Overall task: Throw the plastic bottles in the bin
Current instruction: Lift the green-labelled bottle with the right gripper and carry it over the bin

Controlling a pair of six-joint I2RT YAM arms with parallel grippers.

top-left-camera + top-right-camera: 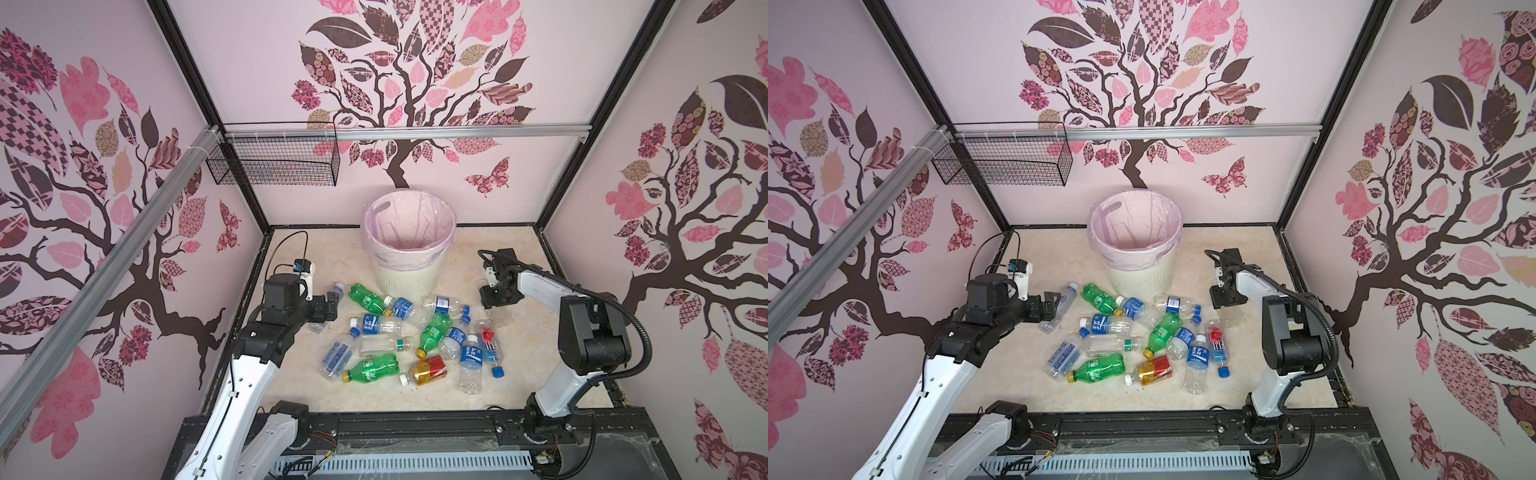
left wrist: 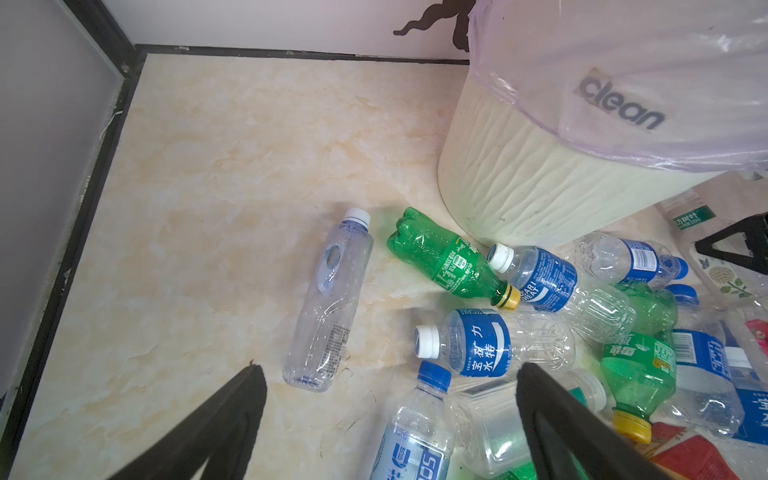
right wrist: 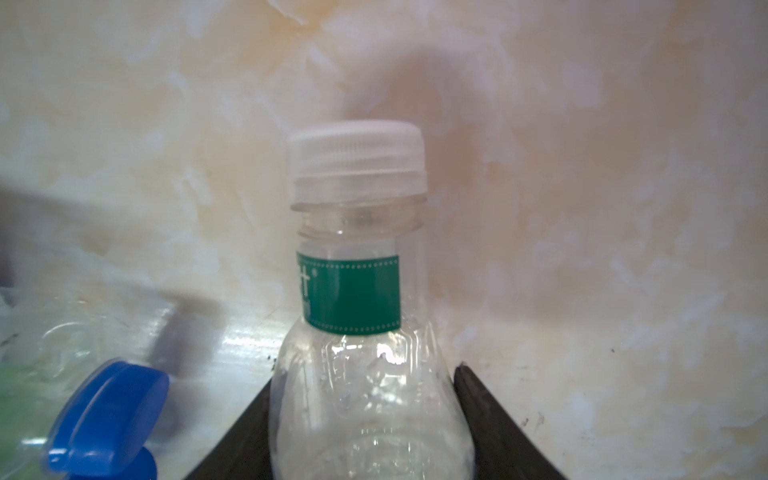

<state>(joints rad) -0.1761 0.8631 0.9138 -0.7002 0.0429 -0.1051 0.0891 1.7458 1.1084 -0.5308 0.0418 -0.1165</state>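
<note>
Walls: pale pink panels with tree-and-leaf decals, filling the left, top and right of both top views.
Table [image 1: 528, 353]: cream marble-look surface in the lower middle of the frame, edged in black.
Bin [image 1: 405, 278]: cream and ribbed, lined with a pale pink bag; stands upright at the upper middle of the table, against the back wall, just behind the heap.
Wire basket [image 1: 274, 162]: black mesh, hung on the rail at upper left, well above the table.
Plastic bottles [image 1: 376, 324]: lie scattered and overlapping in the middle of the table, just below the bin in both top views; clear ones with blue labels, green ones with yellow caps.
Amber bottle [image 1: 430, 370]: red label, lies on its side at the lower edge of the heap.
Left gripper [image 1: 326, 306]: at the left edge of the heap, above a clear white-capped bottle [image 2: 328, 299] lying a little apart from the rest; fingers [image 2: 232, 419] spread wide, gripping nothing.
Right gripper [image 1: 495, 308]: right of the heap, pointing down at the table; fingers [image 3: 478, 399] narrowed against both sides of a clear bottle with a green neck label [image 3: 353, 291], white cap on.
Blue cap [image 3: 108, 415]: lower left of the right wrist view, just beside the gripped bottle.
</note>
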